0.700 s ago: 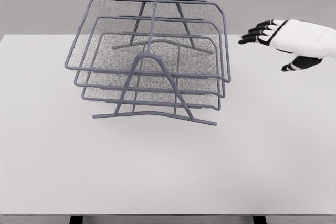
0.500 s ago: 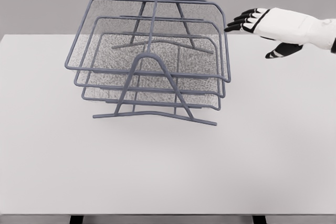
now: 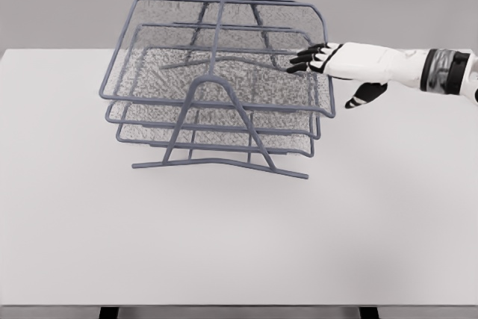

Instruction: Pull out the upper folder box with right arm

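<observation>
A grey wire rack (image 3: 218,163) holds three mesh trays stacked on the white table (image 3: 373,229). The upper tray (image 3: 187,72) is the widest and sits a little to the right of the two below. My right hand (image 3: 330,74) reaches in from the right at the upper tray's right rim. Its black fingertips (image 3: 305,59) lie over that rim, pointing left into the tray. The thumb (image 3: 360,96) hangs spread below and outside the rim, apart from the wire. The hand looks open, with nothing clasped. My left arm does not show.
The middle tray (image 3: 149,115) and lower tray (image 3: 149,134) sit under the upper one. The rack's front A-shaped leg (image 3: 254,140) stands toward me. Bare table stretches in front of and to the right of the rack.
My right hand has moved left and down from beside the rack until its fingers are over the upper tray's right rim. The upper tray has shifted slightly to the right.
</observation>
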Robot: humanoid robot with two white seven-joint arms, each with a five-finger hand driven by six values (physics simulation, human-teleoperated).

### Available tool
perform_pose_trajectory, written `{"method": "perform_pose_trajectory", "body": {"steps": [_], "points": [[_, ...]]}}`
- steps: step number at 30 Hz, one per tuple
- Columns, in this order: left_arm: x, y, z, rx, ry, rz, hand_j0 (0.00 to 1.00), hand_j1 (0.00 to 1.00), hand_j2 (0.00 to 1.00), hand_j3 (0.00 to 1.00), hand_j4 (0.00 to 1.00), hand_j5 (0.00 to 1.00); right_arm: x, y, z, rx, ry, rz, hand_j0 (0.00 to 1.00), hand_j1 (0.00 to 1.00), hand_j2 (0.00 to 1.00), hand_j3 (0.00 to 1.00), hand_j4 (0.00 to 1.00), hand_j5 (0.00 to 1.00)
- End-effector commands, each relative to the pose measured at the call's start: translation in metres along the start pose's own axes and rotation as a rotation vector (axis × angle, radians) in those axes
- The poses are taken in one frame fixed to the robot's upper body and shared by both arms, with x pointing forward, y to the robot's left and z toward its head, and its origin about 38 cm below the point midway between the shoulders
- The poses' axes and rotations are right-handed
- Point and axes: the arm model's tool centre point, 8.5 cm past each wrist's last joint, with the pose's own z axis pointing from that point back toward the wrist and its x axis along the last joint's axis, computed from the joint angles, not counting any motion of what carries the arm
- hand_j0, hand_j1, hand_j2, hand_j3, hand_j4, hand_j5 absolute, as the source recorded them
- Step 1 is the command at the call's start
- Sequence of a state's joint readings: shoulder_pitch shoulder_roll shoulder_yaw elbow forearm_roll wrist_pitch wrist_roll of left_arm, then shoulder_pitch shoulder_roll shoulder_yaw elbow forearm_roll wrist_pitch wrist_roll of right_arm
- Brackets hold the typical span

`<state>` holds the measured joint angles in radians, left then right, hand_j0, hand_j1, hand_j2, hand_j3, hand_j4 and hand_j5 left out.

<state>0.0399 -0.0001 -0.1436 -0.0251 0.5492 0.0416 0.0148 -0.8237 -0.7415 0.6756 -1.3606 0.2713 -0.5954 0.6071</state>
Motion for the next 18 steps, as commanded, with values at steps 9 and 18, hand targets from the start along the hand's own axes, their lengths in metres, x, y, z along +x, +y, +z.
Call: {"method": "perform_pose_trajectory", "body": {"steps": [9,18], "points": [[0.0,0.0,0.0,-0.001,0.0,-0.001,1.0,1.0,1.0,1.0,1.0,1.0,-0.034,0.02,0.086,0.17,0.202,0.08,1.0,1.0,1.0,1.0,1.0,1.0],[0.0,0.0,0.0,0.001,0.0,-0.001,1.0,1.0,1.0,1.0,1.0,1.0,-0.049,0.02,0.145,0.22,0.32,0.077,1.0,1.0,1.0,1.0,1.0,1.0]]}}
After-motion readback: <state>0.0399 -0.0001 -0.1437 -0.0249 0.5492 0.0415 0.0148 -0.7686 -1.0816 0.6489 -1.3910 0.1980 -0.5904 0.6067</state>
